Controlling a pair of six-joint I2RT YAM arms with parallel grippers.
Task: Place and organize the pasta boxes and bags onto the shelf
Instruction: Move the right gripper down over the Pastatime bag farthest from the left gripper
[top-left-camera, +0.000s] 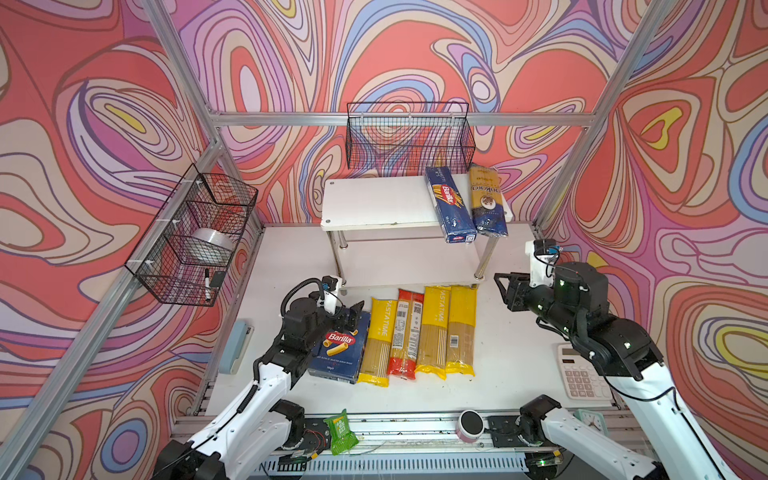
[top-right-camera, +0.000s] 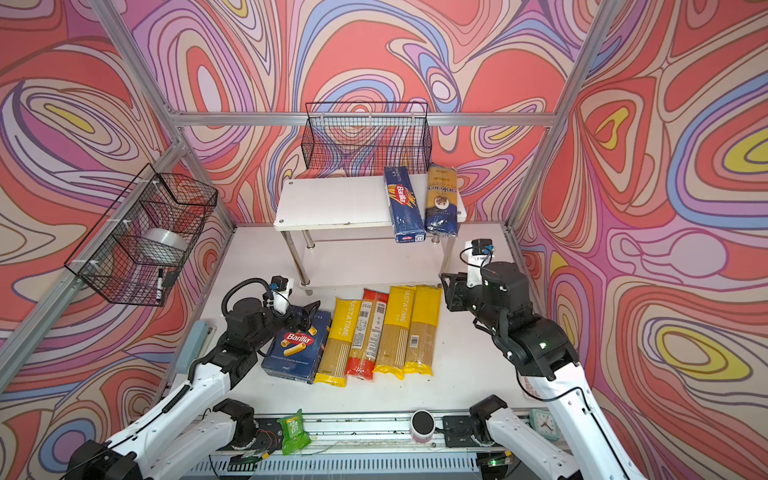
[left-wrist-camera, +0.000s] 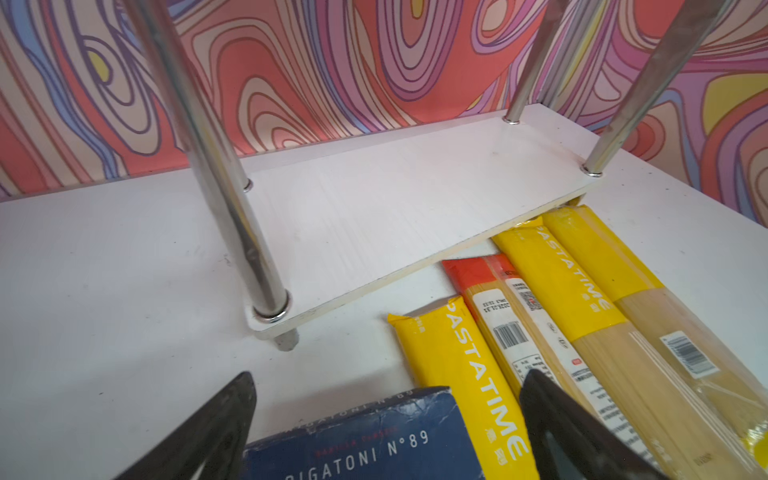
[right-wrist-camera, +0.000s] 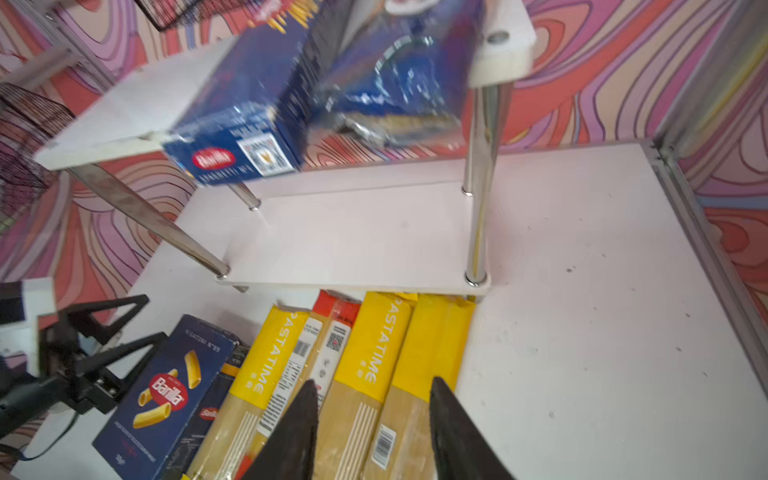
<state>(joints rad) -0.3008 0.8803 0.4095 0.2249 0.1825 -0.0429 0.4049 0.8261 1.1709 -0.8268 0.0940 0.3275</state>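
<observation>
Spaghetti box (top-left-camera: 449, 203) and blue bag (top-left-camera: 487, 201) lie on shelf (top-left-camera: 374, 203) top; right gripper (top-left-camera: 502, 291) part-open, empty, beside shelf; left gripper (top-left-camera: 355, 320) open, above rigatoni box (top-left-camera: 338, 353) on counter (top-left-camera: 511, 365); likely next: right gripper down to rightmost yellow pasta bag.

spaghetti box (right-wrist-camera: 249, 104): blurred | rigatoni box (left-wrist-camera: 365, 444): cut off by edge
</observation>
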